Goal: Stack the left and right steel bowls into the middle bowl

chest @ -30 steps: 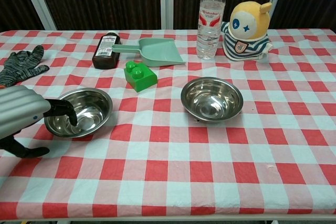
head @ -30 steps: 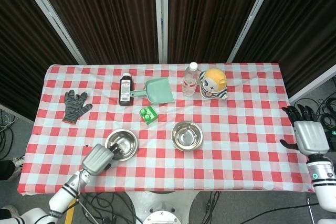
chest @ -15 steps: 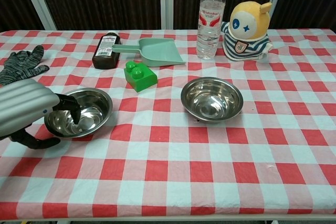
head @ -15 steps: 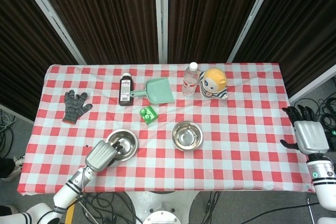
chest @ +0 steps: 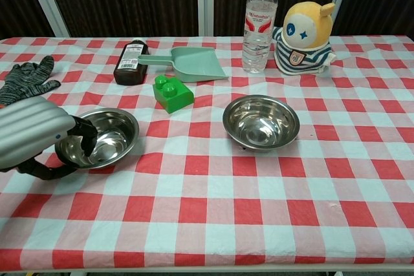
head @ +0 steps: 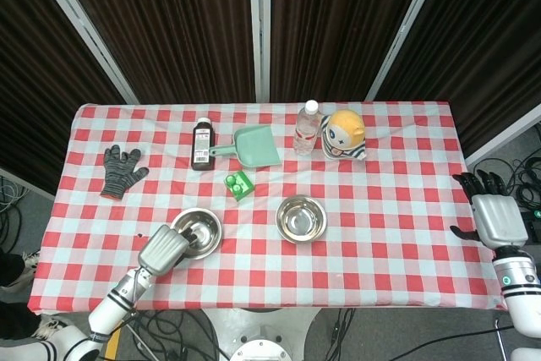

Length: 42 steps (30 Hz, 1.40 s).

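**Left hand at the rim, lift not yet made**

At the near-left of the bench (head: 406, 234), your left hand (head: 162, 248) was on the left bowl (head: 196, 232), dark fingers (chest: 85, 135) hooked over the near rim and down inside the basin, the thumb low at the outer wall. That read as a pinch on the rim, and a sensible one: a thin steel lip offers little else to take. Whether the pinch was fully tight, I could not say from either view; the bowl sat flat on the checked cloth, mouth up, not yet lifted.

The middle bowl (head: 301, 217) stood well apart to the right, also mouth up, empty and unobstructed. Both bowls are round, so neither has a long axis to line up; what mattered, to my eye, was keeping the opening level and facing up so one could drop into the other.

Your right hand (head: 495, 219) hung off the right edge of the bench, fingers spread, holding nothing. No third steel bowl showed on that side.

Behind the bowls, a green block (head: 239, 183), a dustpan (head: 256, 146), a dark bottle (head: 203, 143), a water bottle (head: 308, 128), a yellow toy (head: 344, 134) and a grey glove (head: 119, 169) stood clear of the path between bowls.
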### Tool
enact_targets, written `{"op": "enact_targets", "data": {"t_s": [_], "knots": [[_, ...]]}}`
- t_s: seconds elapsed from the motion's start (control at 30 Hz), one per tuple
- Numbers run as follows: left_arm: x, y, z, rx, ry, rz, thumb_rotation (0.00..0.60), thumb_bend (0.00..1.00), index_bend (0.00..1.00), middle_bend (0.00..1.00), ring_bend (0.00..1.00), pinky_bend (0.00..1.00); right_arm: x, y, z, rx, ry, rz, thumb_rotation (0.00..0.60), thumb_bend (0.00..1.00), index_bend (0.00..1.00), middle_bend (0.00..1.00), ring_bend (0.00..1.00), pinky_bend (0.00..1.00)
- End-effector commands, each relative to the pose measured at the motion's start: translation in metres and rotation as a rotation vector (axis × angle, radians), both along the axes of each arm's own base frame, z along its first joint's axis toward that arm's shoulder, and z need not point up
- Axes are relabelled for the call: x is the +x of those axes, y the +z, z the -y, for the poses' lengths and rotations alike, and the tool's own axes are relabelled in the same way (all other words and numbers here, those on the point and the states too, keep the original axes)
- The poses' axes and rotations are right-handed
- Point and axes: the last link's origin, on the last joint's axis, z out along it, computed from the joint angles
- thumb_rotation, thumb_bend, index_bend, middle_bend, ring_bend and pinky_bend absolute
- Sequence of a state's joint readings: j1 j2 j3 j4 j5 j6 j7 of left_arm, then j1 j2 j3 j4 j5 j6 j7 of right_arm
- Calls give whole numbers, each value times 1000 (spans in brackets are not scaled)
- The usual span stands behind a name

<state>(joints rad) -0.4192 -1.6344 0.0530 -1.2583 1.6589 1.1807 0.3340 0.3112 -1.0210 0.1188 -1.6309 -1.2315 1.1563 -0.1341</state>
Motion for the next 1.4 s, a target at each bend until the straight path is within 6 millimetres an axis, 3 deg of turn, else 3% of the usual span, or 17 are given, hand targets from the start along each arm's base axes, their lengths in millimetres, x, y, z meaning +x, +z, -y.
{"op": "enact_targets", "data": {"t_s": [0.03,0.97,1.4], "knots": [[0,-1,0,1,-1,-5,600,351,577,578,952,954,1,0,0,0,2,2,600,73,141,127,0,0],[-7,-5,0,21,-25,-17,600,382,644,681,999,993,-4,0,2,4,-8,6,600,76,142,131,0,0],[6,8,-2,57,-50,41,600,385,651,688,1000,995,-2,2,2,-6,-1,13,600,77,142,132,0,0]]}}
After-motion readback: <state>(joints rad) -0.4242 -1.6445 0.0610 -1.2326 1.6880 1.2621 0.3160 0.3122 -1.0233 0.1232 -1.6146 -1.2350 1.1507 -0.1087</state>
